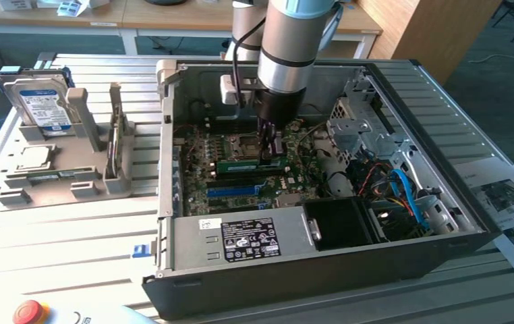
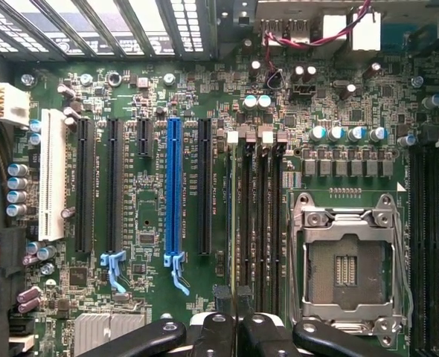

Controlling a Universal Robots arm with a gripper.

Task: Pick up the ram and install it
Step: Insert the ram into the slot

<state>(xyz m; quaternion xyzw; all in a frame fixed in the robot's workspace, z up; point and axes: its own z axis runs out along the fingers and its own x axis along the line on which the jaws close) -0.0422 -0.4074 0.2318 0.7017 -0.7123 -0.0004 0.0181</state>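
Pick-up done, with the tool point(image 1: 269, 152) clenched on the ram point(image 1: 244, 163), holding it edge-on directly beneath the tips and just over the black memory slots point(image 2: 264, 223); apparently not yet pressed fully home.

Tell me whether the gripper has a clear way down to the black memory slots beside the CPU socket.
Probably yes. The gripper, shut on the ram, hangs right over the memory slots in the open case; they look empty, and the red and black wires lie off near the board's edge.
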